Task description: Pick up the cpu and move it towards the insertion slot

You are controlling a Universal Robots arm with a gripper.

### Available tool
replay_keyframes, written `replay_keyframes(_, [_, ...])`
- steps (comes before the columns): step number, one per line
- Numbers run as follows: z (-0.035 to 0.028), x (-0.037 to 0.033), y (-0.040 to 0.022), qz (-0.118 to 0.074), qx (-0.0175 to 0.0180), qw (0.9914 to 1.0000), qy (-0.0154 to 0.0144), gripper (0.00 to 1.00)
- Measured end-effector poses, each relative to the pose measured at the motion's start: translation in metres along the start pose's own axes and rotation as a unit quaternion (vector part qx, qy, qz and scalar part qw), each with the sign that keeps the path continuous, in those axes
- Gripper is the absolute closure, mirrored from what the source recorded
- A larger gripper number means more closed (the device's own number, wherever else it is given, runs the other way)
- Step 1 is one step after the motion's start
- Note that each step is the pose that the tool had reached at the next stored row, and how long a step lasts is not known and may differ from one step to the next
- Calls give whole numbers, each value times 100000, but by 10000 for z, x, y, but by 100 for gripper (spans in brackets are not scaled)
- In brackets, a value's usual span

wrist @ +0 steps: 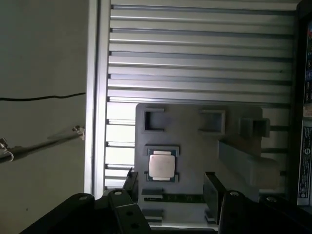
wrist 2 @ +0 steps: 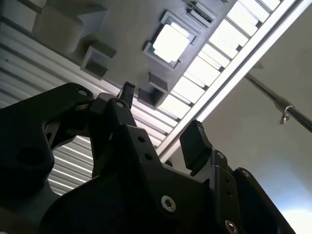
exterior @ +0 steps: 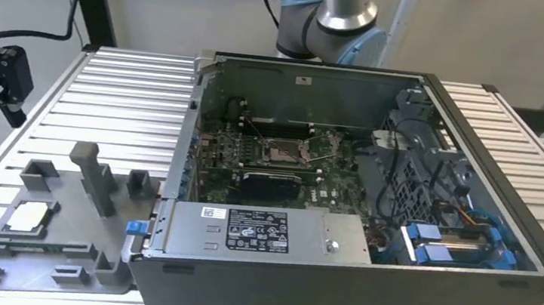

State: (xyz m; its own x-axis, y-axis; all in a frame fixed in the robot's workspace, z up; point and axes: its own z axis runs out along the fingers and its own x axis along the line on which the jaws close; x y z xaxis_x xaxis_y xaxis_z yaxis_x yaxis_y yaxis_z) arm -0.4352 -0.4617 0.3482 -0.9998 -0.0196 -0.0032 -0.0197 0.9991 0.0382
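A slatted desk [exterior: 115,106] carries an open computer case [exterior: 338,296] and, at the exterior view's left of it, a grey tray [exterior: 66,233]. In the second wrist view the gripper [wrist 2: 161,105] hangs over the tray, jaws wide and empty, touching nothing. The insertion slot [exterior: 283,151] sits on the green board inside the case, well apart from the tray. The cpu [wrist: 162,165] lies flat in its tray recess, silvery face up. As I judge it, neither the pick-up nor the carry is done yet.
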Motion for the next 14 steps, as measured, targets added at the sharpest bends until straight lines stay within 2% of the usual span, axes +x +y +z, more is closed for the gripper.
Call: replay_keyframes(14, [97,0,7,-2,4,100000,-19,0])
